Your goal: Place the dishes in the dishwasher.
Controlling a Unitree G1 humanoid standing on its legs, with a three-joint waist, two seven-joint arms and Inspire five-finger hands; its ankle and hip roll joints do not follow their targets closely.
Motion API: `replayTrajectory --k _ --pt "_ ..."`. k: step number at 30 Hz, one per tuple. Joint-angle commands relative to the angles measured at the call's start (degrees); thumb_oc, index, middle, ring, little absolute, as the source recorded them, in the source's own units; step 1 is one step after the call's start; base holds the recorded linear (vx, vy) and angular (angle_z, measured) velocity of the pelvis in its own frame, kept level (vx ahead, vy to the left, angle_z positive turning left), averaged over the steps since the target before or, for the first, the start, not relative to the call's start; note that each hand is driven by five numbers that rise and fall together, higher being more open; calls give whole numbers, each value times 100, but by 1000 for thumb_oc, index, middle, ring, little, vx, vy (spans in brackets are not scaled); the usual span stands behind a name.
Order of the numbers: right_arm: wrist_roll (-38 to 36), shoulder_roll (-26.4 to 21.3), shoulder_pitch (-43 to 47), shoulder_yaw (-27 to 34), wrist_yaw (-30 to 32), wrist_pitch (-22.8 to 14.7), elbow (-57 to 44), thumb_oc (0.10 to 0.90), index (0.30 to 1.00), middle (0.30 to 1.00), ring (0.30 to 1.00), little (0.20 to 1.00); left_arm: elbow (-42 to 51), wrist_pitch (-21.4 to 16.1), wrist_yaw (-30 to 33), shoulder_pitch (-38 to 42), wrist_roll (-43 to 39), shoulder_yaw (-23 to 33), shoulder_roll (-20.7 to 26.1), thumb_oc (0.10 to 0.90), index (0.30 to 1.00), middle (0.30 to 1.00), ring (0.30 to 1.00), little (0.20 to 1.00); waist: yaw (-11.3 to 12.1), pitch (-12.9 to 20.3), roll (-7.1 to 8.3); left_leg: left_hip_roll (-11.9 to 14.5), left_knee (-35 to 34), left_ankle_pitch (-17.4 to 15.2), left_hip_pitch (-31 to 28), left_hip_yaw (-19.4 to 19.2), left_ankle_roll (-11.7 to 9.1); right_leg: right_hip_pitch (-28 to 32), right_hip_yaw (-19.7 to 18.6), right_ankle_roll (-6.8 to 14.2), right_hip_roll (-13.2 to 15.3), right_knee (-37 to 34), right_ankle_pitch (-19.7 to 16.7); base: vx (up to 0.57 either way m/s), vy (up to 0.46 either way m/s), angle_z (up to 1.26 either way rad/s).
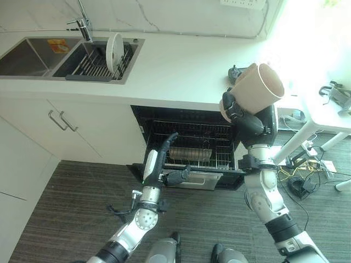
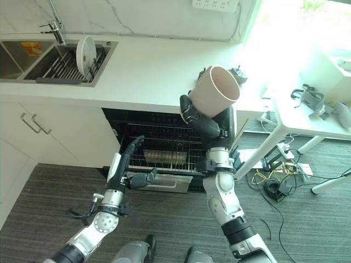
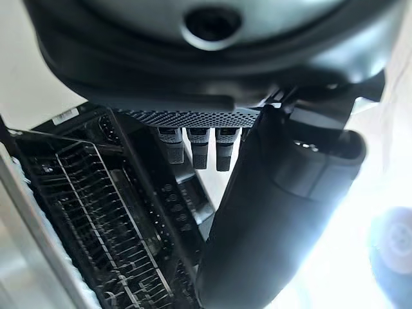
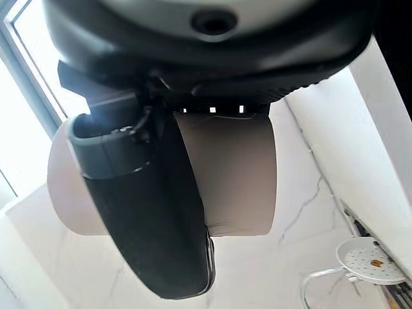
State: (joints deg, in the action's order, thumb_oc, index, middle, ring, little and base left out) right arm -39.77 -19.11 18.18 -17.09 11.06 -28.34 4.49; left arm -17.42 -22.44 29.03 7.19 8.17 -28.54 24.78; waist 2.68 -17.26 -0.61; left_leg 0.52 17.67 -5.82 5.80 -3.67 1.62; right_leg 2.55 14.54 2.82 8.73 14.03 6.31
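Held a beige cup [image 1: 258,87] aloft in the right robot hand [image 1: 241,112], at about 2 o'clock from the open dishwasher [image 1: 189,139] and level with the edge of the white surface [image 1: 181,66]. Kept the cup tilted, mouth turned up and away toward 2 o'clock, base down toward the palm. Probably carried that high to clear the surface edge before any descent toward the wire rack [image 1: 192,150], though that was only a reading of the pose. Wrapped dark fingers and thumb round the cup's lower wall, seen plainly in the right wrist view with the thumb laid across the beige side; a closed, full grasp, not a fingertip pinch.

Stretched the left robot hand [image 1: 159,159] out at 7 o'clock of the dishwasher opening, fingers straight and pointing toward 12 o'clock, thumb spread toward 3 o'clock. Held nothing; looked near or against the rack's front edge, contact not certain. Possibly posted there to steady the pulled-out rack.

Left a white plate [image 1: 114,52] standing on edge in the drainer [image 1: 98,64] inside the sink [image 1: 27,55], at 10 o'clock and well apart from both hands, beside the tap [image 1: 83,24]. Judged the plate not yet handled and the cup not yet loaded.
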Motion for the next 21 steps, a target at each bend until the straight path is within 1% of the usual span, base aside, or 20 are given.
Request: replayTrajectory --k 1,3,5,7,8,10,11,14,15,17,18,19,20,21 --pt "592 -244 216 299 -543 -262 -198 400 300 300 300 300 484 -333 -258 241 644 111 1 800 900 900 900 900 -21 443 -104 470 -49 -827 -574 -270 -227 -65 -31 122 88 316 738 89 63 0" --pt "615 -345 139 274 -660 -188 20 400 300 300 300 300 315 -281 -341 255 813 126 123 800 900 900 900 900 -35 454 -115 469 -49 -818 -582 -280 -224 -75 -46 137 95 316 725 63 37 1" --pt "454 -444 121 319 -837 -158 260 400 300 300 300 300 153 -326 -368 276 975 179 239 800 900 900 900 900 -34 461 -132 472 -49 -810 -587 -289 -226 -80 -46 151 109 316 717 68 31 1" --pt "443 -546 138 378 -990 -94 480 400 300 300 300 300 -32 -356 -281 325 1284 230 390 800 900 900 900 900 -31 465 -154 470 -49 -797 -585 -285 -232 -89 -49 169 123 316 706 77 29 -1" --pt "480 -593 155 388 -1018 -76 540 400 300 300 300 300 -83 -341 -204 341 1414 244 447 800 900 900 900 900 -30 463 -159 471 -49 -792 -583 -284 -236 -92 -47 176 129 316 701 99 41 -1" --pt "639 -811 368 396 -1117 122 784 400 300 300 300 300 -312 -313 214 411 1879 339 701 800 900 900 900 900 0 441 -194 460 -49 -766 -534 -250 -250 -133 -40 216 164 316 676 133 56 0" --pt "706 -860 453 387 -1098 186 847 400 300 300 300 300 -371 -324 332 441 1980 349 762 800 900 900 900 900 15 426 -204 456 -49 -753 -508 -233 -254 -153 -36 227 177 316 663 98 42 1" --pt "793 -973 744 338 -996 427 1033 400 300 300 300 300 -461 -237 500 572 2245 360 890 800 900 900 900 900 51 370 -221 444 -49 -722 -424 -198 -258 -222 -18 255 212 316 622 41 29 3" --pt "826 -1068 977 307 -985 581 1214 400 300 300 300 300 -556 -199 603 690 2342 315 979 800 900 900 900 900 66 328 -237 434 -49 -692 -348 -173 -261 -288 -23 271 226 316 593 13 41 6" --pt "806 -1218 1287 295 -1071 695 1463 400 300 300 300 300 -695 -172 705 901 2431 272 1098 800 900 900 900 900 72 227 -258 426 -49 -649 -234 -157 -261 -391 -26 291 248 316 551 -29 48 12" --pt "797 -1398 1622 263 -1162 786 1675 400 300 300 300 300 -846 -159 746 1167 2404 201 1241 800 900 900 900 900 68 101 -286 404 -49 -607 -112 -130 -262 -504 -45 305 258 316 501 -111 87 15" --pt "787 -1629 2169 183 -1306 963 2051 400 300 300 300 300 -1065 -174 740 1562 2383 100 1416 800 900 900 900 900 68 -69 -326 349 -49 -545 54 -71 -249 -659 -92 327 267 316 426 -105 100 10" --pt "764 -1717 2394 118 -1391 1034 2252 400 300 300 300 300 -1159 -144 740 1727 2383 39 1480 800 900 900 900 900 67 -141 -344 321 -49 -516 120 -34 -244 -718 -122 333 267 316 393 -80 101 7" --pt "828 -1832 2671 31 -1449 1135 2465 400 300 300 300 300 -1260 -1 820 1949 2581 -45 1603 800 900 900 900 900 61 -255 -367 290 -49 -474 230 4 -238 -820 -155 347 276 316 345 -37 65 2"
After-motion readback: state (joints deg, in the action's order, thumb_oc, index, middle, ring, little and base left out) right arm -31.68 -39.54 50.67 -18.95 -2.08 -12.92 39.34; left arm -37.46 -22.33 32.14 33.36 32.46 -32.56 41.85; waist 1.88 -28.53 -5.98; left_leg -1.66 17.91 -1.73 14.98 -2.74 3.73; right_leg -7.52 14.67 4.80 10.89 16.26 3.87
